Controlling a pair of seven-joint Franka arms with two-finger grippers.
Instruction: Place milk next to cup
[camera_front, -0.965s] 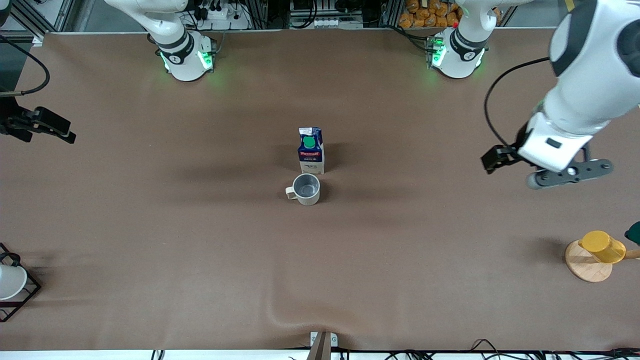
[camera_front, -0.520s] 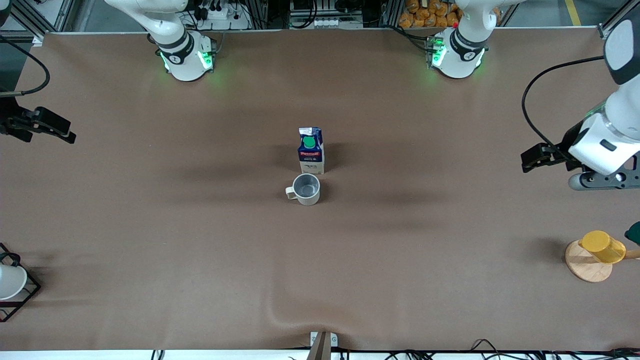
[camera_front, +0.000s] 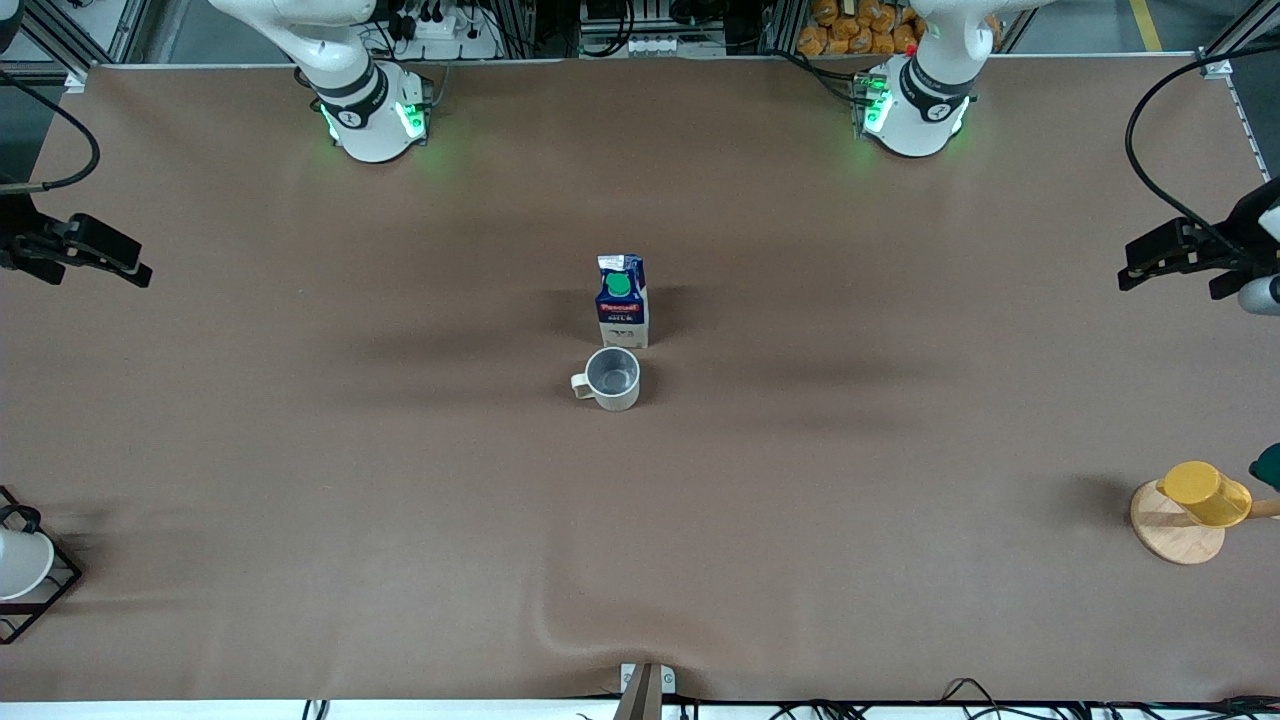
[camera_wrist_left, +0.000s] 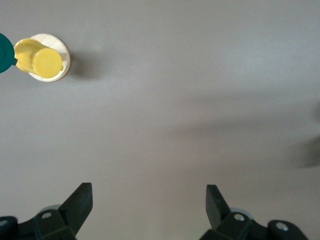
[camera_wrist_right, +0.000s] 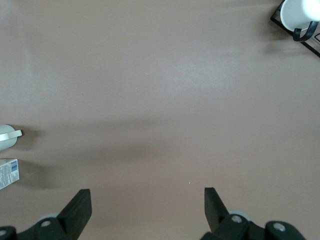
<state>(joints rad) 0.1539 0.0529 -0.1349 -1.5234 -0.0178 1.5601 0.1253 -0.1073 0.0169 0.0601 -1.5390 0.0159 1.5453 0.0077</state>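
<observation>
The milk (camera_front: 621, 300), a dark blue carton with a green cap, stands upright in the middle of the table. The cup (camera_front: 612, 378), a pale grey-beige mug, stands close beside it, nearer to the front camera, with its handle toward the right arm's end. Both show at the edge of the right wrist view: the milk (camera_wrist_right: 7, 173) and the cup (camera_wrist_right: 7, 136). My left gripper (camera_wrist_left: 149, 192) is open and empty, up over the bare cloth at the left arm's end. My right gripper (camera_wrist_right: 147, 197) is open and empty, waiting over the right arm's end.
A yellow cup (camera_front: 1203, 493) sits on a round wooden disc (camera_front: 1170, 535) at the left arm's end, with a dark green thing (camera_front: 1268, 465) beside it. A white cup (camera_front: 18, 562) sits in a black wire rack (camera_front: 55, 585) at the right arm's end. The cloth (camera_front: 560, 625) wrinkles near the front edge.
My left arm has drawn away from the table's middle toward its own end, now mostly out of the front view. The milk, the cup and the right arm have not moved.
</observation>
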